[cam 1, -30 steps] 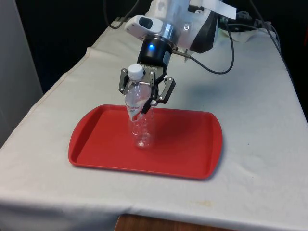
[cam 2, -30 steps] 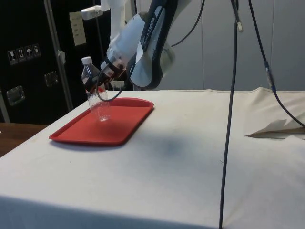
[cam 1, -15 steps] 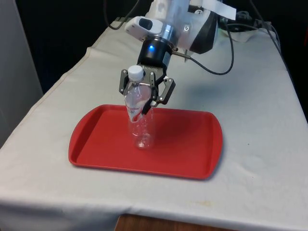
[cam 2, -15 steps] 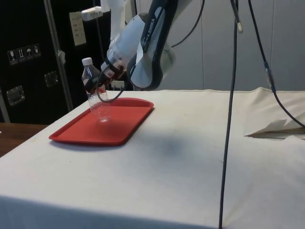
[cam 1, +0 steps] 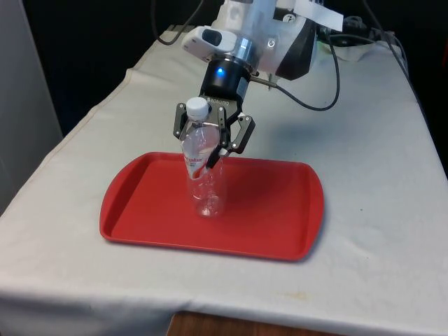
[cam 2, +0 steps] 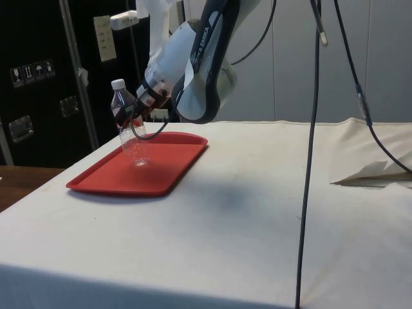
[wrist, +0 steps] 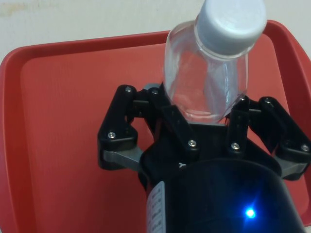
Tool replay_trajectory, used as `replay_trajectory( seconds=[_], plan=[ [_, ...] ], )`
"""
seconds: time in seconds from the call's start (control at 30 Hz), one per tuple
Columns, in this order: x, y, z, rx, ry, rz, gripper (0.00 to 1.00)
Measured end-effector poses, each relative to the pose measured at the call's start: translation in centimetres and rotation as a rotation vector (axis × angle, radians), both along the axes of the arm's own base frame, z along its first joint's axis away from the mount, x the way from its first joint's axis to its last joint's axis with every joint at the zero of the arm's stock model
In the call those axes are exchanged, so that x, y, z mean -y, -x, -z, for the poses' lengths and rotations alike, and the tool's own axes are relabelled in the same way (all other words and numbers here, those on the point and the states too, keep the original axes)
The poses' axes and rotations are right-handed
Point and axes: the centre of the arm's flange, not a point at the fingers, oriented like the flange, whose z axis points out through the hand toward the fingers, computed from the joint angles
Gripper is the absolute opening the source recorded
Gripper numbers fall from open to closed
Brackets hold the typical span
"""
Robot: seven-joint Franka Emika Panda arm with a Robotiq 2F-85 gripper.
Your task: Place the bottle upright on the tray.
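The gripper [cam 1: 208,143] is positioned at the upper body of the bottle [cam 1: 203,175], with one black finger on each side of it. In the wrist view the gripper [wrist: 204,109] flanks the clear bottle [wrist: 206,82], and the inner edges of the fingers lie against the plastic. The fingers are clamping the bottle.

The bottle is clear plastic with a white cap [cam 1: 198,106] and a label bearing red print around its middle. It stands upright, base down, on the floor of the red tray [cam 1: 280,224], within the half of the tray nearer the front view's left. In the side view the bottle [cam 2: 129,129] stands vertical on the tray [cam 2: 161,167], with the gripper [cam 2: 134,116] reaching it at an angle from above.

The tray lies flat on the white tablecloth [cam 1: 378,175], close to the table's near edge. A black cable [cam 1: 334,77] hangs in a loop from the arm, above the cloth.
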Motion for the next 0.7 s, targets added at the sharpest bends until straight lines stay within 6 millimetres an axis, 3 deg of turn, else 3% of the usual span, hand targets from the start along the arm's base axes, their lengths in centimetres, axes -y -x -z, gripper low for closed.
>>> replay_trajectory(
  seconds=[0.43,0.6,0.63,0.7],
  plan=[
    [0.00,0.00,0.03,-0.002,0.000,0.000,0.37],
    [0.00,-0.01,-0.05,0.000,0.000,0.000,0.51],
    [0.00,-0.01,-0.03,-0.001,0.000,0.000,0.63],
    [0.00,-0.01,-0.03,-0.001,0.000,0.000,0.74]
  ],
)
